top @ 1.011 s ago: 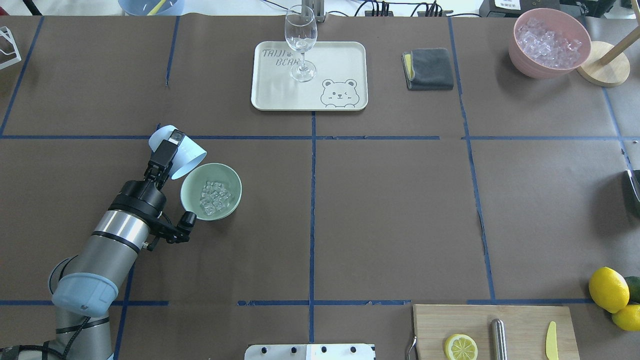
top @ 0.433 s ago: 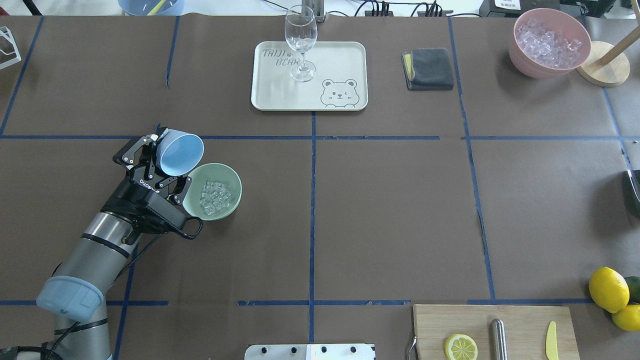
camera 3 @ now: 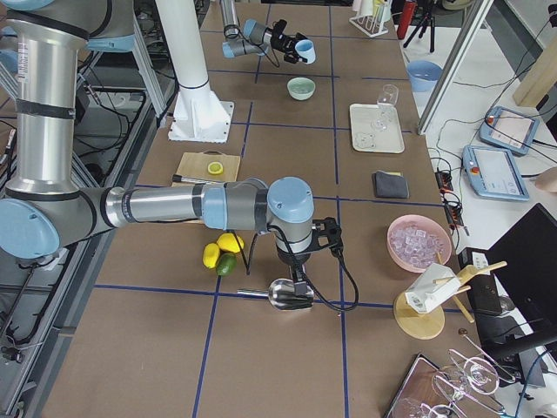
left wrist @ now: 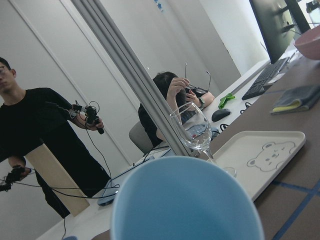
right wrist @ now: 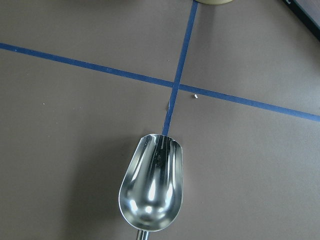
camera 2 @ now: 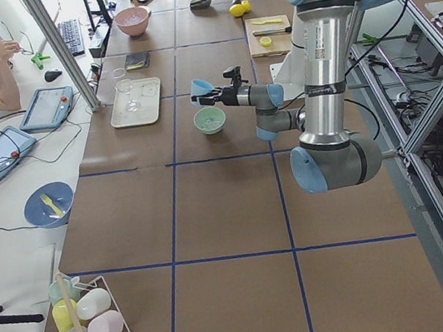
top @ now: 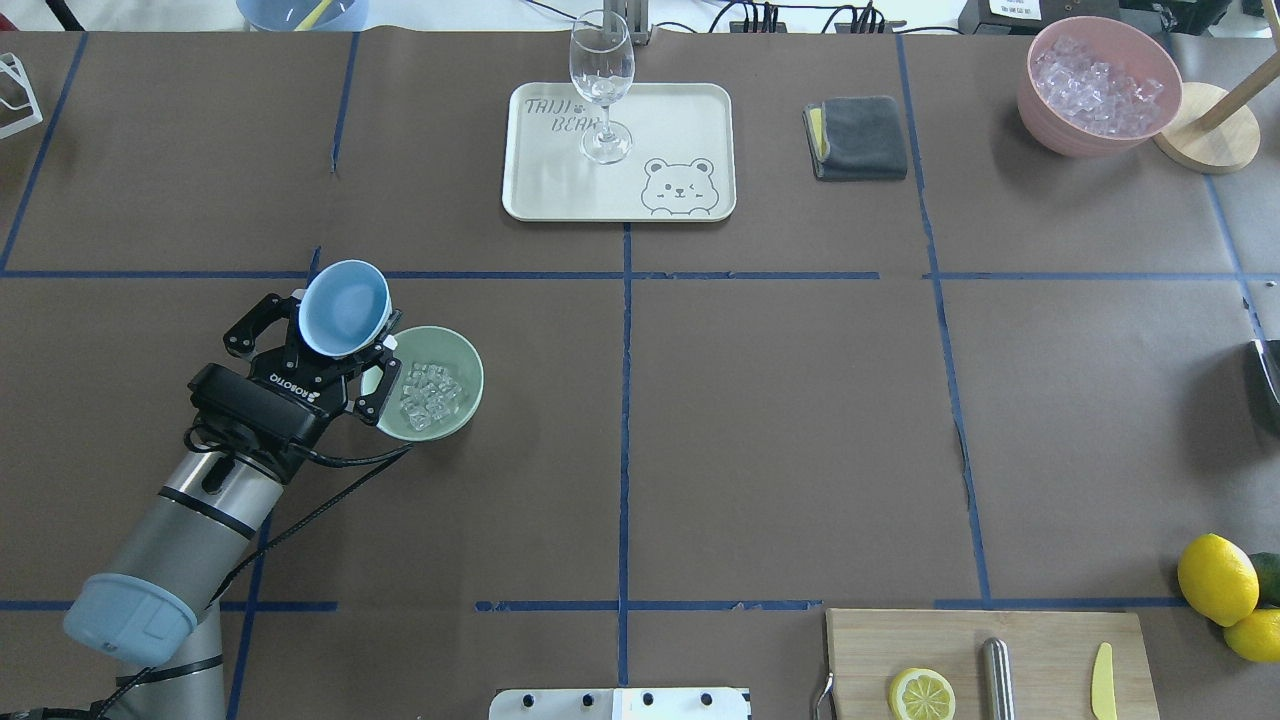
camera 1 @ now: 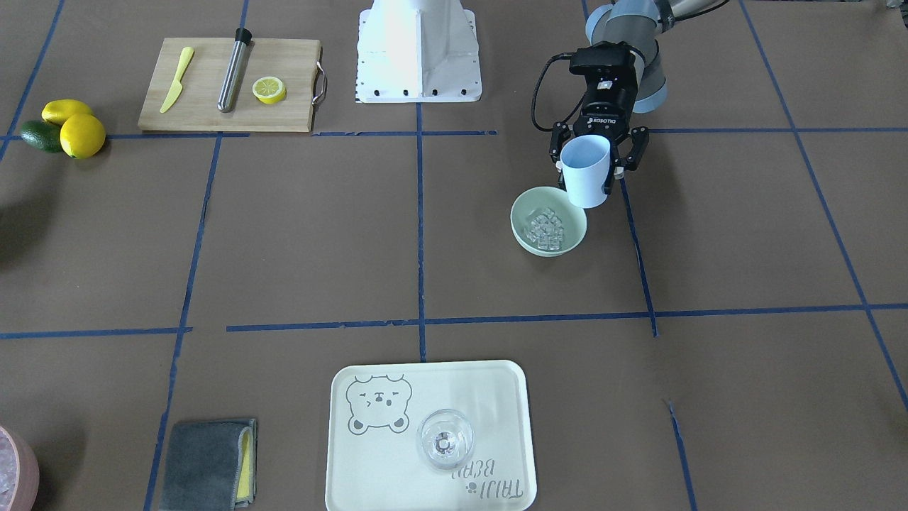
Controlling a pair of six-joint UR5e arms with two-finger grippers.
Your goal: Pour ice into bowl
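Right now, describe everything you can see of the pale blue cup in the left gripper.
The pale blue plastic-looking cup is tapered, wider at the mouth. It sits roughly upright, mouth up, and looks empty inside. The left gripper's jaws are shut on its sides; nothing else appears to touch it. It hangs above the table beside the rim of the pale mint green round bowl, which holds small clear ice cubes.
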